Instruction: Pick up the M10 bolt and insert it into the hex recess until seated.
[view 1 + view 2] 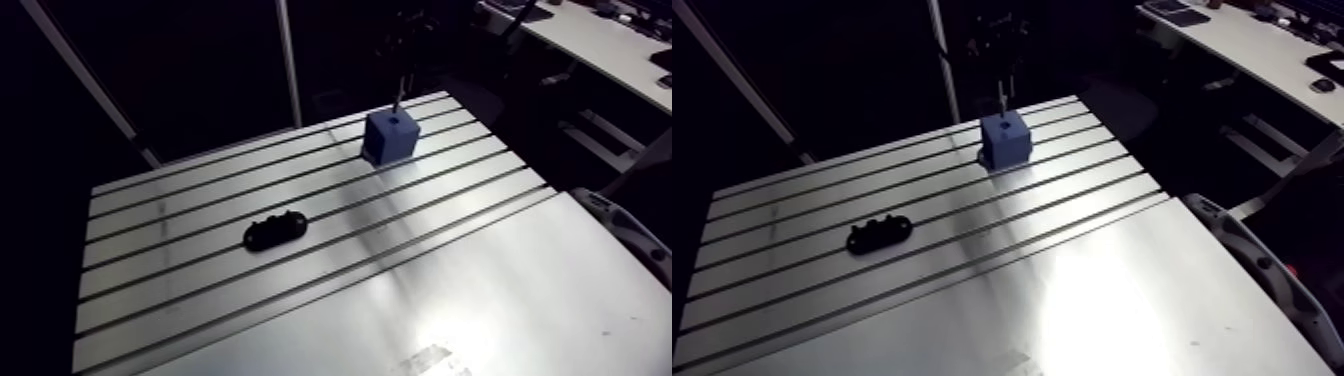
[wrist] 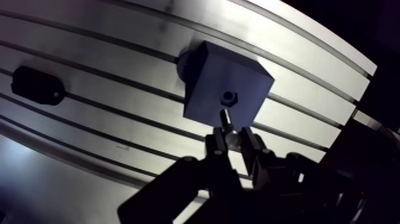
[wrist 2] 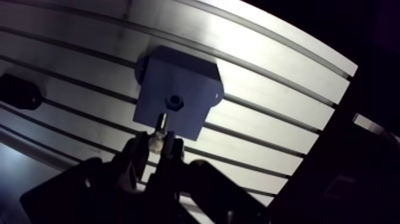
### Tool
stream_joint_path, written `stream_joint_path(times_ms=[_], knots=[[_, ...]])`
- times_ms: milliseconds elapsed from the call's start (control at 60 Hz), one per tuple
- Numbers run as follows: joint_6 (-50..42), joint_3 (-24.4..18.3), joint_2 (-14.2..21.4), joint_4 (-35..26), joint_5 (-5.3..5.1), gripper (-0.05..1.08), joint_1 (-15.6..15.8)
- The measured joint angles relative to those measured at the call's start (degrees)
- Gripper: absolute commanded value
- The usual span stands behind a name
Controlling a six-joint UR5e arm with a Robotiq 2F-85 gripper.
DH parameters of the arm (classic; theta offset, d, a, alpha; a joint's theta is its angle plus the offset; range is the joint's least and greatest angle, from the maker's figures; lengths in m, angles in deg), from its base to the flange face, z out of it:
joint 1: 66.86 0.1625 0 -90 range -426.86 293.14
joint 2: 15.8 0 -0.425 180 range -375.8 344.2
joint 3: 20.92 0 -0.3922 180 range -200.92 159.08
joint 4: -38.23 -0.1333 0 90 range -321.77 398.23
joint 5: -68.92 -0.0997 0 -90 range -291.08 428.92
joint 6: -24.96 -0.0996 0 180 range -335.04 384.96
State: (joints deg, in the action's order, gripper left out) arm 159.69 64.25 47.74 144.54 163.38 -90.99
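**Bolt poised at the hex recess**

The gripper [image 2: 233, 139] pinched the M10 bolt [image 3: 159, 126] between its two fingers, with the shank pointing at the hex recess [image 2: 228, 97] in the top face of the blue block [image 2: 208, 71]. In the wrist view the bolt's tip lay just short of the recess (whether it touched the block could not be told). In the arm view the block stood near the far edge of the slotted counter [image 1: 480, 290]. A black oval part [image 1: 273, 231] lay on the counter, well apart from the block
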Motion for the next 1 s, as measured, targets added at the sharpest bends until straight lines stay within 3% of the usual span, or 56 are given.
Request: stream_joint_path(times_ms=[1000], knots=[[0.2,-0.3,-1.5,1.7,0.23,0.86,0.1]])
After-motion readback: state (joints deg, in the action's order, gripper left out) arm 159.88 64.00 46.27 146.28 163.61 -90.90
